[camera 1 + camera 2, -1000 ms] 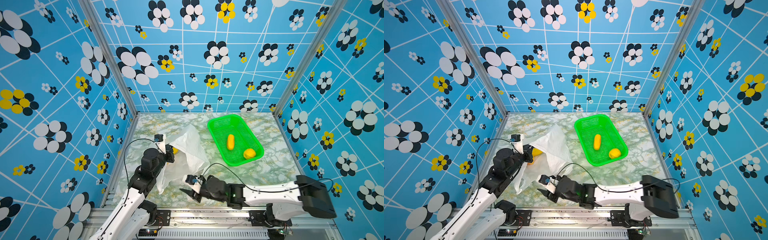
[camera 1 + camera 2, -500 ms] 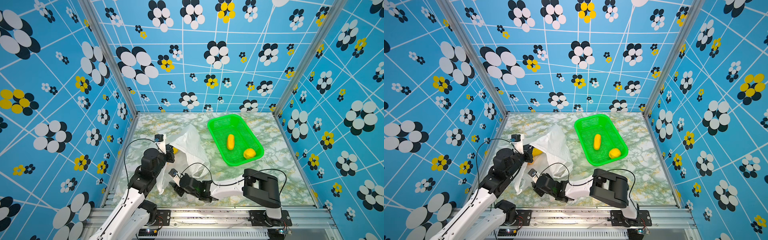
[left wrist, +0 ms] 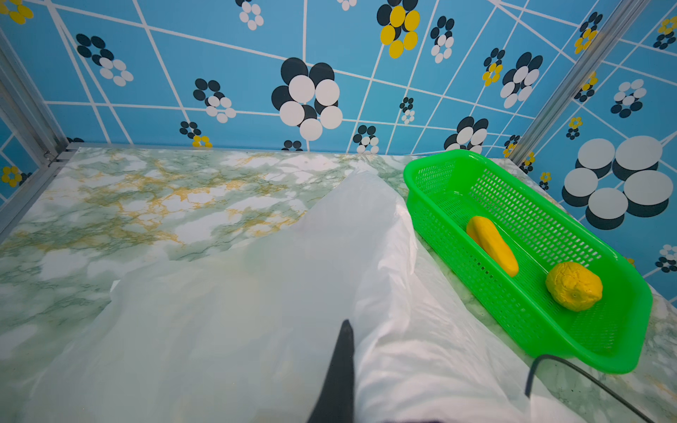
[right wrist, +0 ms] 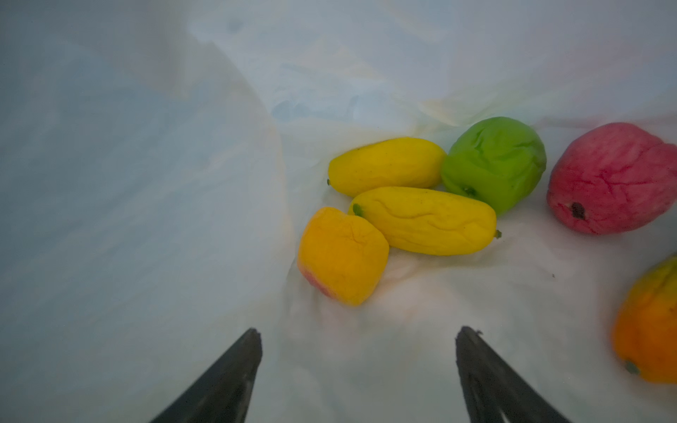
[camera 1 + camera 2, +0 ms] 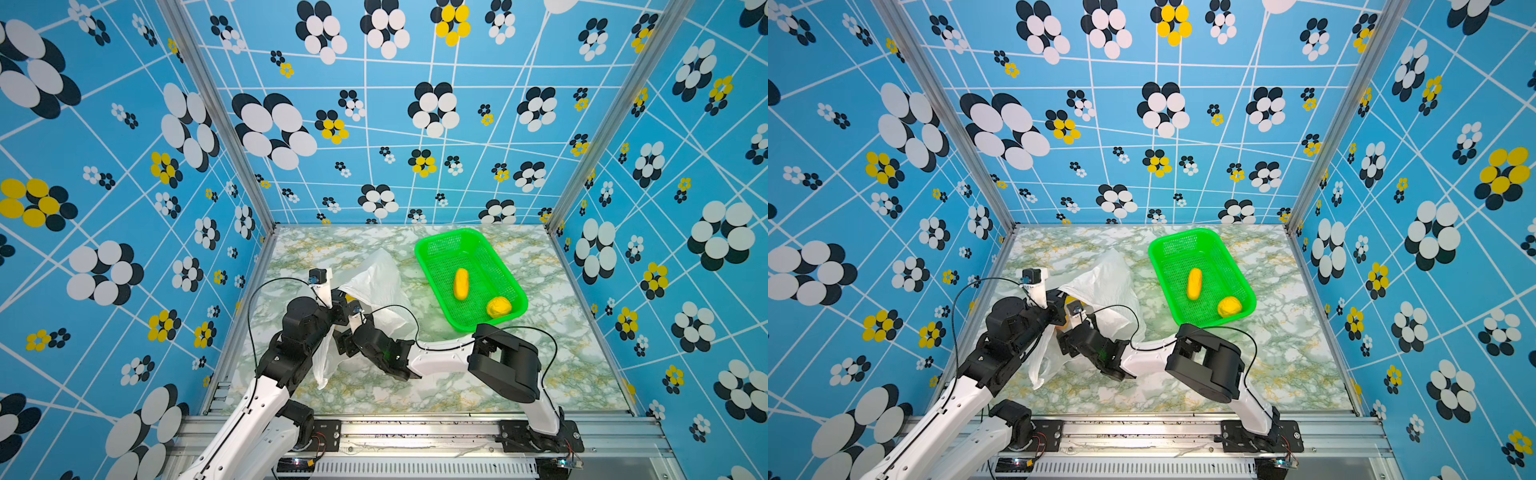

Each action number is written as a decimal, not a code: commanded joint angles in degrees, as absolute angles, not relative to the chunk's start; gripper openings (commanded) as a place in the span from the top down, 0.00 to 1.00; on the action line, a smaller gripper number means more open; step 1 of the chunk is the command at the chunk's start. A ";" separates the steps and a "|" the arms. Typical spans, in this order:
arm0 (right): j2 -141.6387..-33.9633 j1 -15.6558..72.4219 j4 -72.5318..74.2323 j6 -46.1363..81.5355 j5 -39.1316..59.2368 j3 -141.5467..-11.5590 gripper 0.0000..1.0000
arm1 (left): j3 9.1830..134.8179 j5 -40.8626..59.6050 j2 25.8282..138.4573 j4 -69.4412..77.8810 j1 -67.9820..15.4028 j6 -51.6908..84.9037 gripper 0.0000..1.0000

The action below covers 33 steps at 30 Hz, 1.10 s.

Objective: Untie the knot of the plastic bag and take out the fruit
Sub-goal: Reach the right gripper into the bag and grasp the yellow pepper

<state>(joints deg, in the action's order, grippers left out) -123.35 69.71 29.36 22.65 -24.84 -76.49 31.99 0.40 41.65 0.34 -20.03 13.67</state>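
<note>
R gripper [image 4: 359, 333] wide open, empty, inside bag [image 5: 374, 282]; L gripper [image 5: 340, 300] apparently pinches its rim (view poor). Nearest fruit [image 4: 342, 256] looks soft, light: grip across middle.

Plastic bag [image 3: 256, 293] lies beside green basket [image 3: 469, 278] holding two fruits [image 3: 492, 245].
</note>
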 commanded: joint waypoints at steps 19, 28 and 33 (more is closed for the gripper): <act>-143.00 66.48 14.13 35.85 -18.82 -103.08 0.19 | 31.54 1.36 40.61 0.86 -20.57 13.01 1.00; -143.05 66.09 14.33 36.83 -18.26 -102.41 0.33 | 31.40 1.11 40.10 0.61 -20.62 13.03 1.00; -139.41 65.82 18.60 36.19 -17.37 -96.88 0.47 | 31.34 0.79 40.75 1.12 -20.61 12.92 1.00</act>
